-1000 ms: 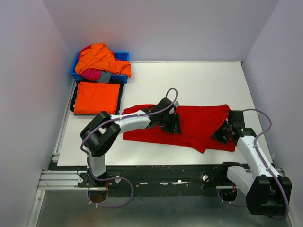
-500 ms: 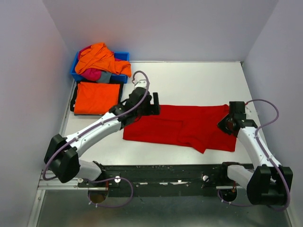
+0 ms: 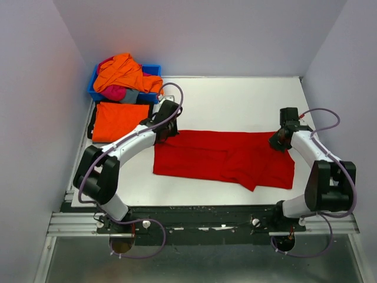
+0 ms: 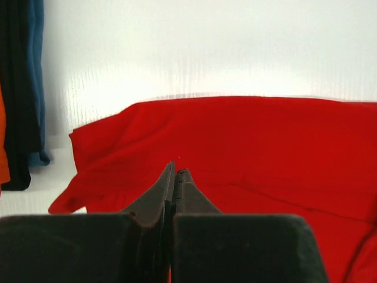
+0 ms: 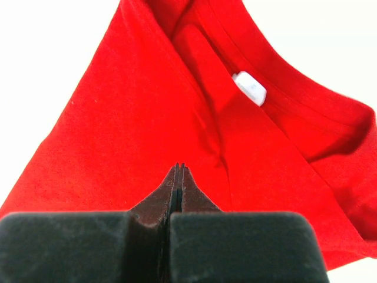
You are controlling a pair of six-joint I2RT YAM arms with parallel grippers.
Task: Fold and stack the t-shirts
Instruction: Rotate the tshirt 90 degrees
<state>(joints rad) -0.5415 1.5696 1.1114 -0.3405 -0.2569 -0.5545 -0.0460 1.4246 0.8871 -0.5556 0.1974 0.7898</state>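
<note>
A bright red t-shirt (image 3: 224,156) lies folded into a long band across the middle of the white table. My left gripper (image 3: 169,131) is shut at its far left corner. In the left wrist view the closed tips (image 4: 177,172) hover low over the red cloth (image 4: 253,147), and I see no cloth between them. My right gripper (image 3: 277,143) is shut at the far right corner. Its tips (image 5: 179,166) sit over the red shirt (image 5: 135,118) near the collar with the white tag (image 5: 249,88). A folded orange t-shirt (image 3: 120,121) lies far left.
A blue bin (image 3: 154,69) at the back left holds a crumpled orange shirt (image 3: 125,72), a pink one (image 3: 113,92) and a grey one (image 3: 131,95). The folded orange shirt rests on folded black and blue cloths. Walls close in left, right and behind.
My left arm swung from the shirt's middle to its far left corner, opening wide and then shutting. My right gripper slid away from me along the right edge to the far corner.
</note>
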